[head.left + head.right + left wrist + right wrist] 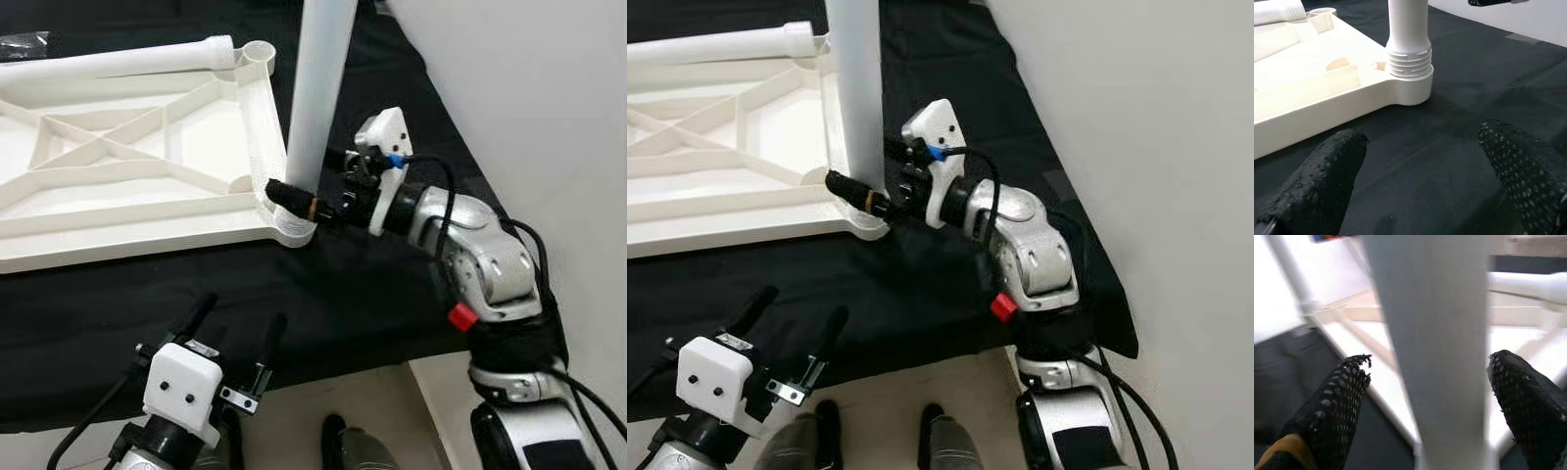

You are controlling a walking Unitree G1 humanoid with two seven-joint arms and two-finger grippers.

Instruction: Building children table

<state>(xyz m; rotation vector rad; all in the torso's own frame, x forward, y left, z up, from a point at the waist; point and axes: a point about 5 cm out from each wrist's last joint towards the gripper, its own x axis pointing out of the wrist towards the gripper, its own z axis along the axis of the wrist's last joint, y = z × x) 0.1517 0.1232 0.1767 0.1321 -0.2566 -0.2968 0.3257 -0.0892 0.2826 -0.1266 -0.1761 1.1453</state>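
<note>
bracing the upright table leg at the tabletop's near right corner socket, you are holding your right pincer with fingers straddling it, not visibly clamped; your left pincer is hanging open nearer you.

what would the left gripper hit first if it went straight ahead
Likely the corner socket of the white tabletop, where the upright leg screws in. The left gripper hovers open over black cloth, pointing at that corner; depth is unclear.
</note>
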